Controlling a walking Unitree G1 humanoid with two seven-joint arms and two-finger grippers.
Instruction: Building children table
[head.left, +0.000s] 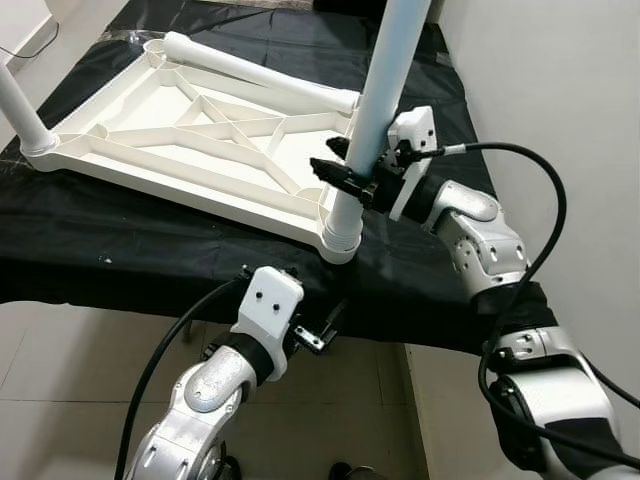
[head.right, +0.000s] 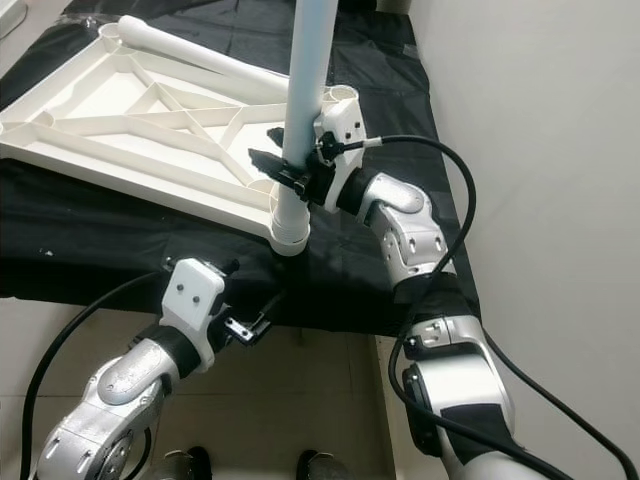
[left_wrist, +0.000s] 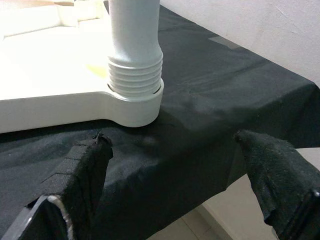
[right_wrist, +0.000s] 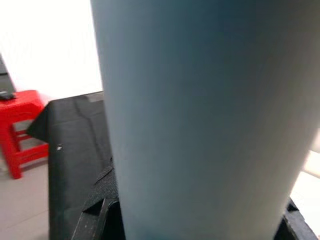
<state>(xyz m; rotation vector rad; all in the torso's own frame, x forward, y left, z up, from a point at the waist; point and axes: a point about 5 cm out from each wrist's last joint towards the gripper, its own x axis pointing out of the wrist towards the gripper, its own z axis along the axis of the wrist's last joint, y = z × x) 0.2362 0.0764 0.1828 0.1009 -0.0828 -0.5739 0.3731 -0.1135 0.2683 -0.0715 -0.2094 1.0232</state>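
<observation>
The white plastic tabletop lies upside down on a black cloth. One white leg stands upright in the near right corner socket; its threaded base sits in the socket. My right gripper is shut on this leg a little above the socket, and the leg is close up in the right wrist view. My left gripper is open near the table's front edge, pointing at that corner, its fingers apart. A second leg lies across the far side. A third leg stands at the left corner.
The black cloth covers a work table whose front edge runs below my left wrist. A white wall rises close on the right. Tiled floor lies below. A red stool stands off to one side.
</observation>
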